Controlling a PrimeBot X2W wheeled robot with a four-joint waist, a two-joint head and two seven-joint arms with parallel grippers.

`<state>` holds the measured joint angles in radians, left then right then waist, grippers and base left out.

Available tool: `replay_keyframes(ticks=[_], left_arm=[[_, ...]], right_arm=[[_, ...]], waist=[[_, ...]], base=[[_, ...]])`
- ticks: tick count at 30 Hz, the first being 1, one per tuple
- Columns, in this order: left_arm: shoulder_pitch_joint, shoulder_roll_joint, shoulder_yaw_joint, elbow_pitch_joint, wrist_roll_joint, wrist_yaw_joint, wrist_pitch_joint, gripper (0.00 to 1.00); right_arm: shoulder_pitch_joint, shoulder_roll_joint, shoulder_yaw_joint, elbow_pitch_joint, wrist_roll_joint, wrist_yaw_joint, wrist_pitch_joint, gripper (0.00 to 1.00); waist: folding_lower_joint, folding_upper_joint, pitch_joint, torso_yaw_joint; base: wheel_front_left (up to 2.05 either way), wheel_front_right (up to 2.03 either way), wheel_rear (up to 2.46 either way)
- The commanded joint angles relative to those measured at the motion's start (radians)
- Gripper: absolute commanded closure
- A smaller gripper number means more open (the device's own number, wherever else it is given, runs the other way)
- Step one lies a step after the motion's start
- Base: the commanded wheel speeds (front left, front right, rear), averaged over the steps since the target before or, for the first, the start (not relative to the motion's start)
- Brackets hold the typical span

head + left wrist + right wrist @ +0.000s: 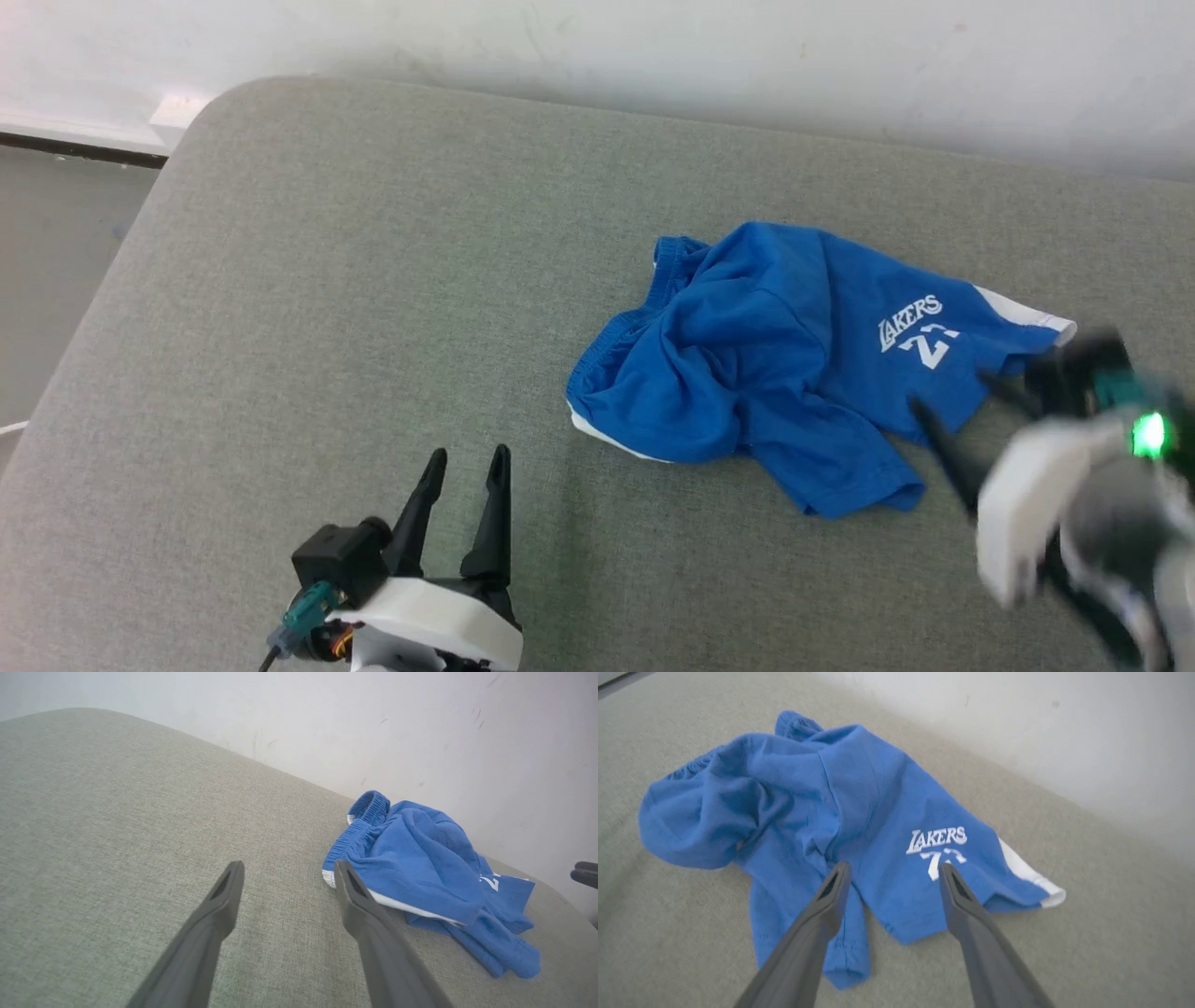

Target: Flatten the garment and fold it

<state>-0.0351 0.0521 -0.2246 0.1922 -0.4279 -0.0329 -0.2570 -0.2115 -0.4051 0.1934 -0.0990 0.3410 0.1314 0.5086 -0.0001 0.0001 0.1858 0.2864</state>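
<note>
the shorts (775, 364) lie crumpled on the grey pad (327, 280), right of centre and toward its far side, not far from the white wall (653, 47). they are bunched rather than flat. the gathered waistband (611, 341) curls at the left end. one leg reaches right and ends in a white stripe (1027, 317). the other leg points toward the near edge. a white print (910, 322) reading "lakers" over a number sits on the right leg. a thin white edge shows under the near-left fold.

the left gripper (469, 455) is at the near left of the pad, well apart from the shorts, its two dark fingers spread with nothing between them. its wrist view shows the same open gap (288, 868) over bare fabric, with the shorts (420, 858) off to the right.

the right gripper (954, 392) is at the right, blurred in the head view, by the near edge of the right leg. in its wrist view the fingers stand wide apart (894, 868) and grip nothing. the tips sit over the leg just below the print, and whether they touch the cloth (822, 802) cannot be told.

a strip of floor (56, 243) shows beyond the pad's left edge.
</note>
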Motion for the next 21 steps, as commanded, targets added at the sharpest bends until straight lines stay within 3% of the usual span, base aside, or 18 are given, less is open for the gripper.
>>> replay_keyframes(ticks=[1,5,8,21], left_arm=[[0.013,0.0,0.003,-0.004,0.009,0.004,-0.005,0.0],[0.019,0.0,0.008,-0.007,0.008,0.003,-0.005,0.0],[0.013,0.0,0.007,-0.008,0.009,-0.001,-0.005,0.0],[-0.016,0.0,0.004,0.001,0.007,-0.011,-0.005,0.0]], right_arm=[[0.078,0.041,-0.031,-0.052,-0.021,-0.001,0.016,0.0],[0.274,0.154,-0.097,-0.208,-0.079,-0.001,0.044,0.0],[0.331,0.194,-0.083,-0.243,-0.117,-0.001,0.034,0.0],[0.246,0.169,-0.019,-0.091,-0.21,-0.001,-0.017,0.0]], waist=[[0.0001,-0.0001,0.002,-0.001],[0.0001,-0.0001,0.01,-0.016],[0.0001,-0.0001,0.017,-0.027],[0.0001,-0.0001,0.047,-0.003]], base=[[0.0,0.0,0.0],[0.0,0.0,0.0],[0.0,0.0,0.0],[0.0,0.0,0.0]])
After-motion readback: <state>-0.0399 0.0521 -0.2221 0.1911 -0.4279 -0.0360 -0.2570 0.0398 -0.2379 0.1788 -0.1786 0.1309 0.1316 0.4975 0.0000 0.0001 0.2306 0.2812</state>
